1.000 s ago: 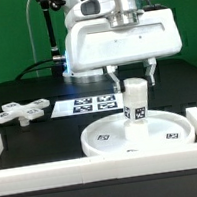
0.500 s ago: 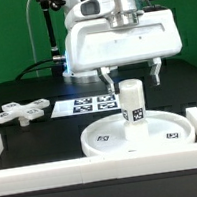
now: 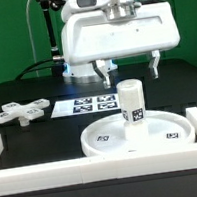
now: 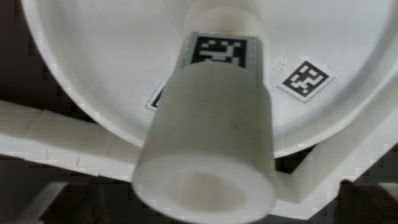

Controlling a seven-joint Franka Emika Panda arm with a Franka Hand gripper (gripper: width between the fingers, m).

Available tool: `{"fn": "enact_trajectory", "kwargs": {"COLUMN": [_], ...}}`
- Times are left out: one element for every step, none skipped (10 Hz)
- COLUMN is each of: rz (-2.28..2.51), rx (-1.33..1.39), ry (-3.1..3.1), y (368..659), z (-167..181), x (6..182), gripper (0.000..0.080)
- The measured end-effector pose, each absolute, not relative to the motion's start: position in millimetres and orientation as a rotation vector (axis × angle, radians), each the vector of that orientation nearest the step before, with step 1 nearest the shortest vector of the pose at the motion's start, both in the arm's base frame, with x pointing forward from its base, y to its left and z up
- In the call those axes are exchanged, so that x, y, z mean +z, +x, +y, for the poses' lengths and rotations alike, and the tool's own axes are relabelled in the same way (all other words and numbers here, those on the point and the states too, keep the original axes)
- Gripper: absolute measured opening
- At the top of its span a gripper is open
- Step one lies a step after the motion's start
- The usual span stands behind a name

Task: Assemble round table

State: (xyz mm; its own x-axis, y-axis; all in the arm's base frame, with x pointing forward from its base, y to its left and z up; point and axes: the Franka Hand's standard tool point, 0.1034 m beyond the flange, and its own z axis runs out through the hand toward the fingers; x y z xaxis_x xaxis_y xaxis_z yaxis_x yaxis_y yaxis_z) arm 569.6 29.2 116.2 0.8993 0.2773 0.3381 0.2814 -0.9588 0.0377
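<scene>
White leg point(image 3: 133, 102) stands upright on the disc point(image 3: 162, 124); gripper point(image 3: 132, 75) hangs just above it, jaws spread apart, clear.

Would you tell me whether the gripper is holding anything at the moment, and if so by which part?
Nothing is held. The gripper hangs open above the leg, clear of it, and the leg stands upright on the round disc.

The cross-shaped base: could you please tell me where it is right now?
In the exterior view, the cross-shaped base lies on the table at the exterior view's left, beside the marker board.
</scene>
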Motion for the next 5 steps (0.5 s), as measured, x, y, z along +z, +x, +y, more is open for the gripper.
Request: {"fn": "enact_trajectory", "kwargs": {"rz": [-0.445, -0.443, -0.448, -0.448, -0.453], "rx": [-0.52, -0.507, -0.478, -0.475, -0.45], "ry": [-3.05, -3.048, -3.046, -3.046, -3.047], "y": [574.7, 578.6, 575.7, 575.4, 574.2], "z": [26.8, 28.1, 30.8, 30.7, 30.3], "x": [121.5, 123.7, 121.5, 121.0, 117.7], "gripper": [0.0649, 0.0649, 0.0649, 0.0649, 0.0649]}}
